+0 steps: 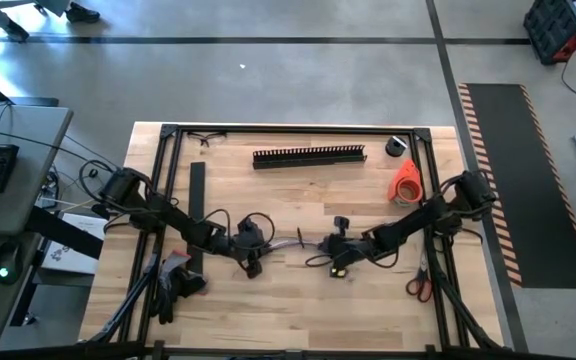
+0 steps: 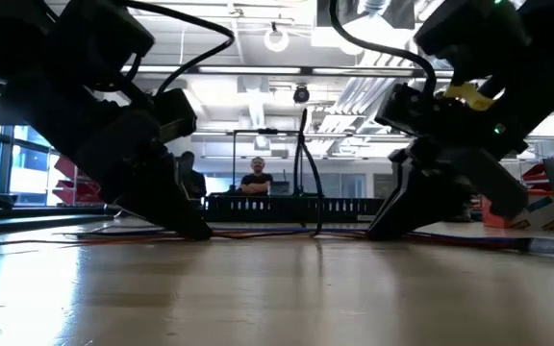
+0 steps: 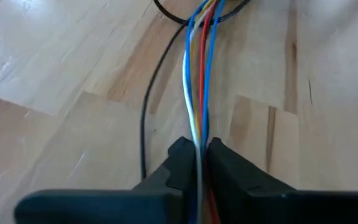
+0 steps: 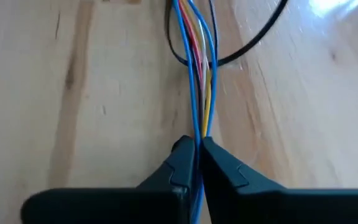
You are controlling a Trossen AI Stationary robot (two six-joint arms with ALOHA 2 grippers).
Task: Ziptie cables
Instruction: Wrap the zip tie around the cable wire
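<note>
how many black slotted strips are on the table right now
2. One slotted strip lies crosswise near the table's far edge. A second strip lies lengthwise on the left, its near end running under the left arm, so part of it is hidden.

Overhead and table-level views share the cables (image 1: 290, 243) that both wrist cameras see close.

Cables (image 3: 199, 81): blue, white, red and orange-yellow strands bunched together, with a black zip tie looped around them. Table (image 1: 298, 300) is pale wood planks with a black frame; both grippers are black. Also on it: black slotted strip (image 1: 309, 157), orange roll (image 1: 406, 182), red-handled scissors (image 1: 418, 285).
</note>
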